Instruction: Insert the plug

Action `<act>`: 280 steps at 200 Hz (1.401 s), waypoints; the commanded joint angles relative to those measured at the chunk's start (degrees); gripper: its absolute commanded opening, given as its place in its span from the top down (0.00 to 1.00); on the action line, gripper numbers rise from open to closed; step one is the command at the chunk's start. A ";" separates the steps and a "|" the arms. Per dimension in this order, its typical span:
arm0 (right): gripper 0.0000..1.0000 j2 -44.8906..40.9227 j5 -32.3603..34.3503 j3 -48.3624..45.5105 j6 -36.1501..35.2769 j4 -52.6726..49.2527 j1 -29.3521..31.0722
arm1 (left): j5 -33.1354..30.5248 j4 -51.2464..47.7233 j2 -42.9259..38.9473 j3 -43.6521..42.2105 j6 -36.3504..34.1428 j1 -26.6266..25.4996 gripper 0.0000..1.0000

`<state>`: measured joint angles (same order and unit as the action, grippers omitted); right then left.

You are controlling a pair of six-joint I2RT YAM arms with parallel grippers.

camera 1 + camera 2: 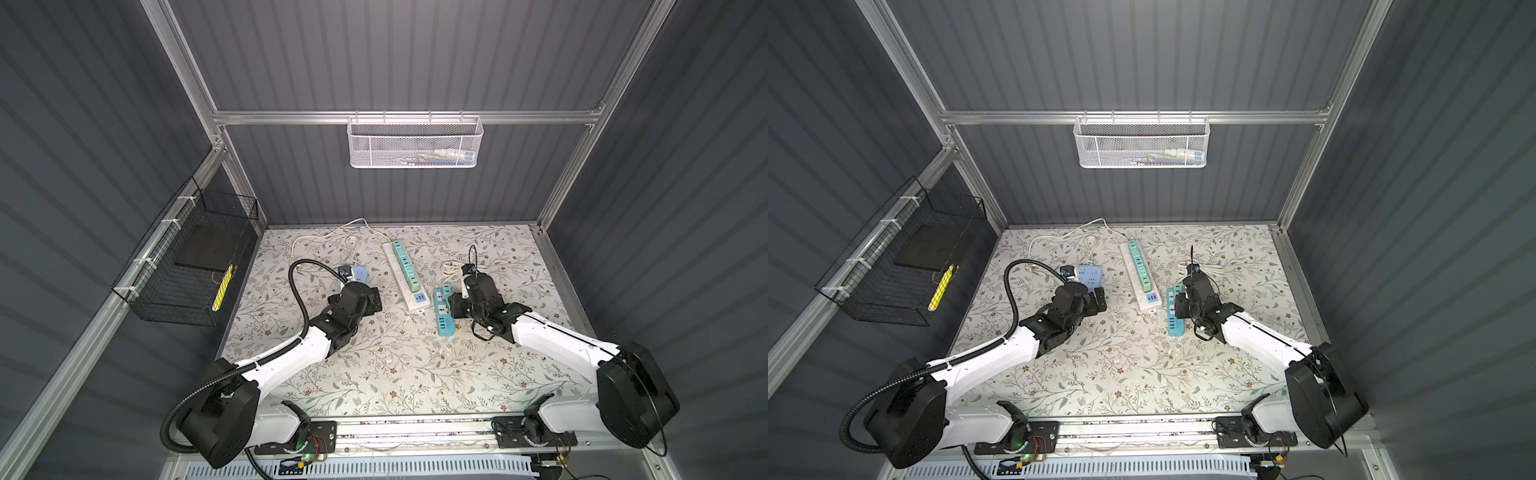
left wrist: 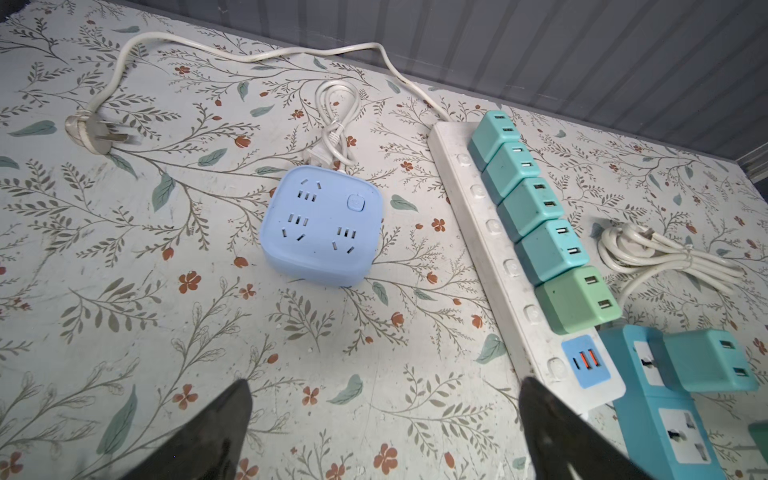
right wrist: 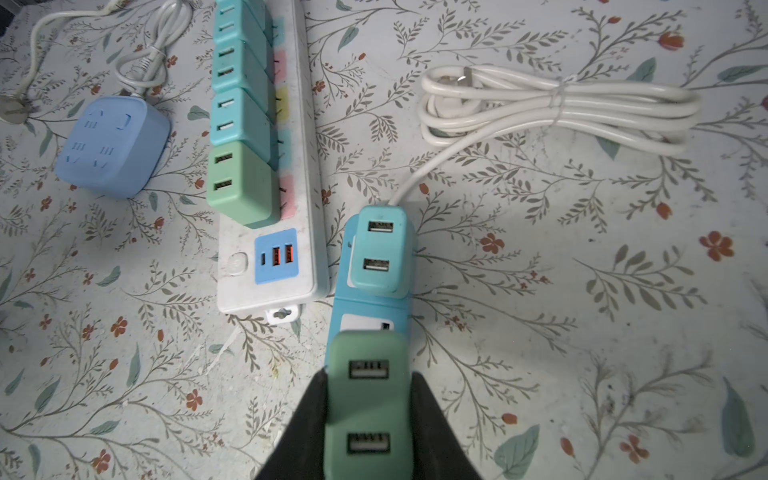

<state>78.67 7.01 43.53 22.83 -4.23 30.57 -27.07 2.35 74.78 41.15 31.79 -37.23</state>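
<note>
- Left wrist view shows the left tool (image 2: 384, 386) with jaws spread wide, holding nothing, above bare worktop (image 2: 124, 299) near the pale blue cube socket (image 2: 322, 226). It braces nothing, so any push elsewhere goes unopposed.
- Further right, the white strip (image 2: 494, 253) lies just beside the blue strip (image 3: 370, 306). A sideways shove on the blue one could knock it against its neighbour.
- On the blue strip, the teal charger (image 3: 380, 249) already sits in the end socket, close to the free one. A drift toward it would likely jam casing against casing.
- The right tool (image 3: 370, 374) is clamped on the green plug (image 3: 368, 415), held over the next socket of the blue strip. Its pins are hidden, so whether they meet the holes cannot be told. Pressing down misaligned could bend them, skid the loose strip, or twist the plug in the grip.
- Rightmost, the bundled cord (image 3: 561, 108) could drag on the strip if it shifts.
</note>
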 commanded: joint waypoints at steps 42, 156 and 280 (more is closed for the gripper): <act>0.83 2.19 2.14 0.20 1.83 1.51 0.26 | 0.61 -0.33 0.62 1.17 0.04 0.25 0.00; 0.83 5.08 6.38 -0.84 3.40 2.00 2.91 | 1.58 1.57 -0.85 -0.62 -0.76 0.58 0.00; 0.83 6.93 13.30 2.02 5.52 -5.38 5.62 | 1.58 1.57 -1.04 -1.07 -0.72 0.86 0.00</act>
<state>85.45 18.87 45.67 28.10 -2.79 36.18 -25.82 3.03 74.87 41.01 31.75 -36.73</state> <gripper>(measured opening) 0.290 0.999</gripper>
